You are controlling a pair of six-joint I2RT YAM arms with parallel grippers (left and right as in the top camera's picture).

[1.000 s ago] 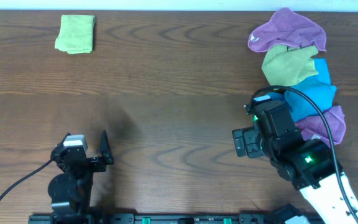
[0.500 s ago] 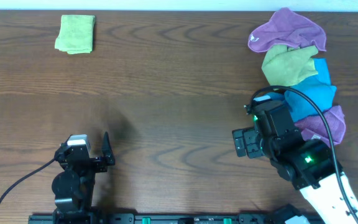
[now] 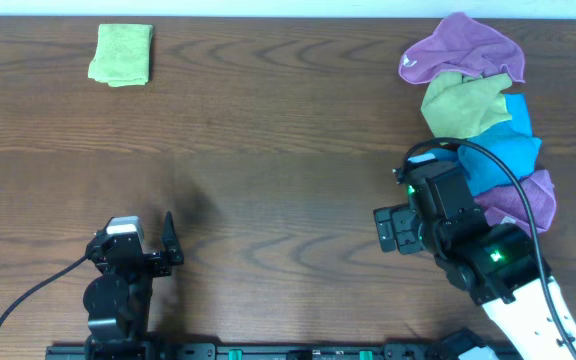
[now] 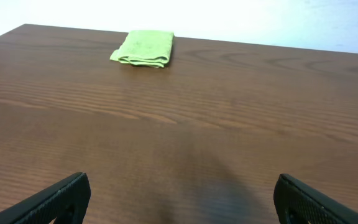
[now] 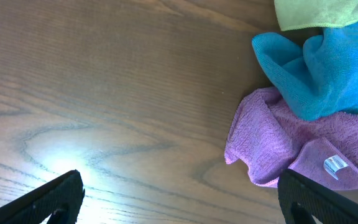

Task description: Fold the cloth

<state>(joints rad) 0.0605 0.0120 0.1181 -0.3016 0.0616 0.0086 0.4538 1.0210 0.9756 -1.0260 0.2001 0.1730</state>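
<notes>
One lime-green cloth (image 3: 121,54) is seen at the far left corner of the table (image 3: 268,150), doubled into a small rectangle with layered edges, so the folding is judged done, or nearly so. Nothing is held. The left gripper (image 4: 179,202) is spread wide and empty, with the cloth well ahead and slightly left. The right gripper (image 5: 179,199) is likewise spread and empty beside a pile of other cloths (image 3: 478,110), well apart from it.

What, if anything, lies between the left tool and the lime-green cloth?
Nothing visible. Only bare table lies between the open left tool and the cloth. The pile of other cloths sits far to the right.
</notes>
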